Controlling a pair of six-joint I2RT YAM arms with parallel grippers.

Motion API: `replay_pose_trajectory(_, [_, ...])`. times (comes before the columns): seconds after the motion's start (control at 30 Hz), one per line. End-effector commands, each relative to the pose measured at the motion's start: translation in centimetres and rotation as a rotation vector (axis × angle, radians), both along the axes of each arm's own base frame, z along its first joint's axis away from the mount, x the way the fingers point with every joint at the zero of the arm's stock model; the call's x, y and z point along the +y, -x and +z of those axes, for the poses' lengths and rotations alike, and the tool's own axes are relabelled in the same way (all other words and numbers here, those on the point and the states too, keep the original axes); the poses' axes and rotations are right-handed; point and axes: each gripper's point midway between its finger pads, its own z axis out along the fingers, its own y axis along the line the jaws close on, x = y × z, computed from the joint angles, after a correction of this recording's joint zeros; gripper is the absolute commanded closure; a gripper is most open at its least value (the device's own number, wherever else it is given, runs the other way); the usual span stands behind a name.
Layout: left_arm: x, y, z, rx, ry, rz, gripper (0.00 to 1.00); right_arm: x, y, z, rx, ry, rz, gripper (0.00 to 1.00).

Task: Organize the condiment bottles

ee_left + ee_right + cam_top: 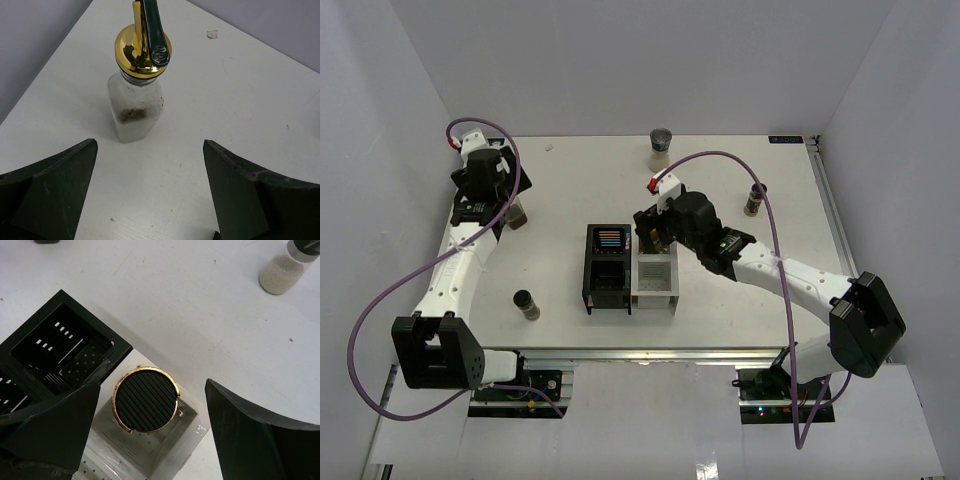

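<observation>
The right gripper [152,385] hangs over the white compartment of the rack [95,320], jaws wide (nothing held), with the gold-rimmed bottle [145,400] standing inside. Farther left, the left gripper [150,145], spread wide and empty, faces the pourer bottle [135,107] near the table [240,100] edge.

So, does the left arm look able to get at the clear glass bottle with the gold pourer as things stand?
Probably yes. The left gripper is open, and the glass bottle stands upright on the table just ahead of the gap between its fingers, with nothing in between.
</observation>
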Motion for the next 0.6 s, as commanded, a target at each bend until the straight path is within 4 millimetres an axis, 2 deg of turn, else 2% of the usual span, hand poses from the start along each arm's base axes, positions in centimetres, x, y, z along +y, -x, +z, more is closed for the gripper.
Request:
replay_pose_trajectory(0.0, [0.6, -1.0, 3.5, -0.082, -0.023, 0.003, 0.02, -0.2, -0.7, 5.4, -0.088, -0.059, -0.038, 0.06])
replay_pose_trajectory(0.1, [0.7, -1.5, 3.6, -0.078, -0.027, -0.001, 0.04, -1.2, -0.5, 6.3, -0.086, -0.052, -0.070, 0.03])
replay_pose_trajectory(0.2, [0.9, -2.2, 3.4, -0.065, -0.035, 0.006, 0.05, -3.2, -0.5, 7.7, -0.081, -0.043, -0.160, 0.02])
replay_pose_trajectory(0.37, [1.2, -3.1, 2.6, -0.057, -0.035, 0.011, 0.08, -5.2, 1.1, 9.7, -0.099, -0.094, -0.185, 0.02])
replay_pose_trajectory(0.5, [1.3, -3.8, 1.4, -0.033, -0.043, 0.014, 0.09, -5.8, 2.1, 11.4, -0.128, -0.150, -0.169, 0.02])
replay_pose_trajectory(0.57, [1.7, -4.2, 1.1, -0.023, -0.060, 0.032, 0.09, -6.0, 2.3, 11.5, -0.133, -0.155, -0.168, 0.02])
